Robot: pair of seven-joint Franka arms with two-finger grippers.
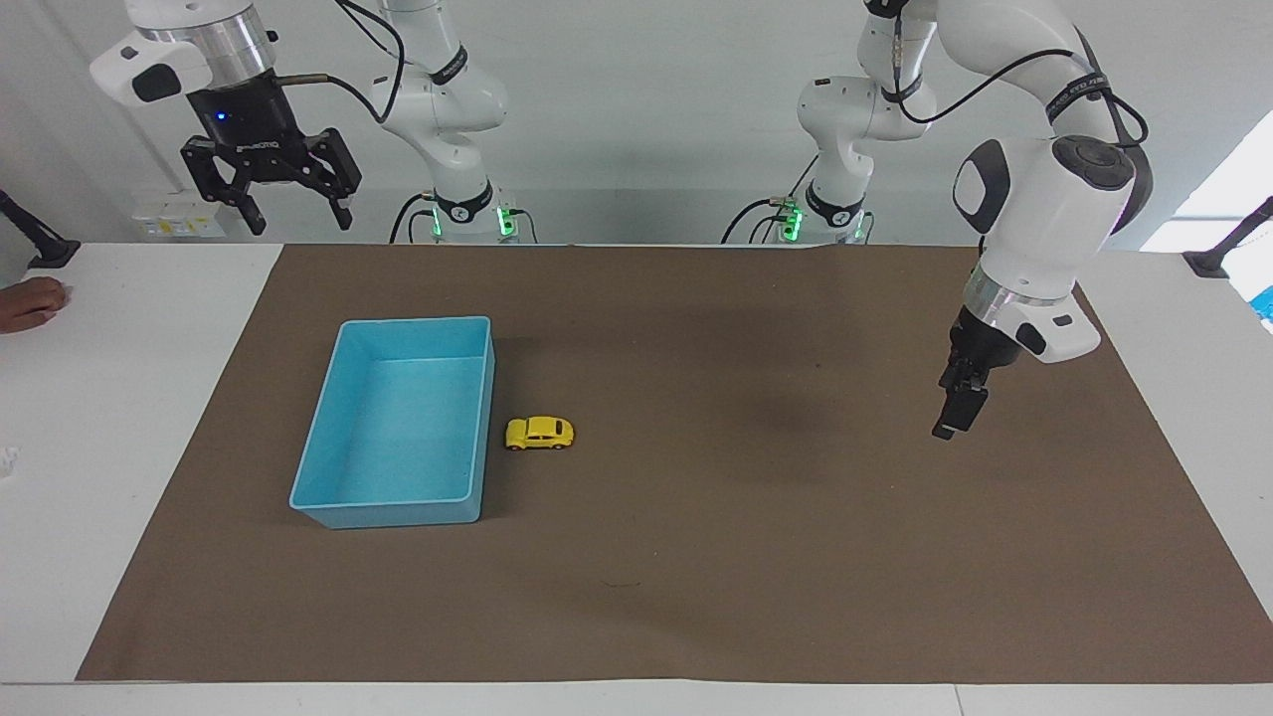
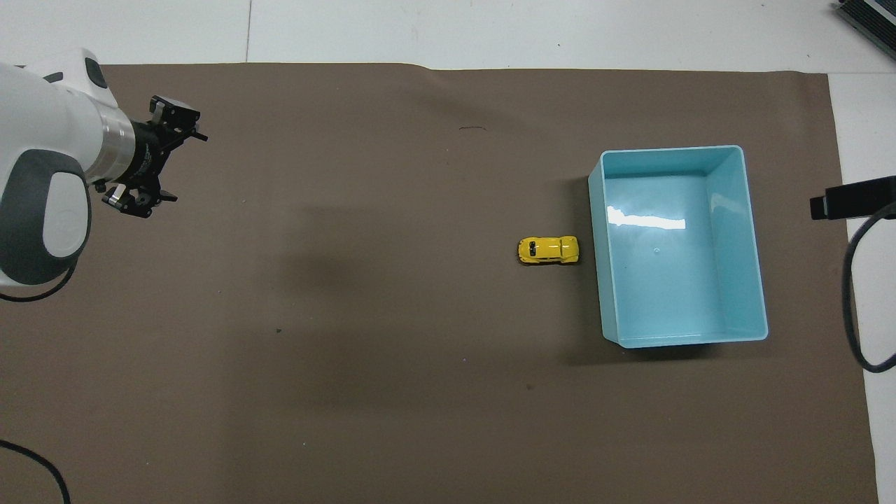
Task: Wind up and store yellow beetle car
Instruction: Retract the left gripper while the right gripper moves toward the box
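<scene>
Left gripper: raised over the brown mat at the left arm's end of the table, fingers spread apart, nothing between them. In the overhead view it sits at about 9 o'clock from the yellow beetle car, well apart from it.

Right gripper: held high above the white table at the right arm's end, well out from the arm bases, fingers released and empty. In the facing view it hangs at roughly 11 o'clock from the light blue tray. The overhead view catches only a dark piece of that arm at the picture's edge.

Yellow beetle car: on its wheels on the mat, untouched by either gripper. It stands just beside the tray's long wall, on the side toward the left arm's end; a narrow strip of mat shows between car and wall. In the overhead view the car lies at 9 o'clock from the tray's middle, its length pointing at the wall.

Tray: open side up, nothing in it.

A person's hand rests on the white table at the right arm's end, at 10 o'clock from the tray in the facing view.
</scene>
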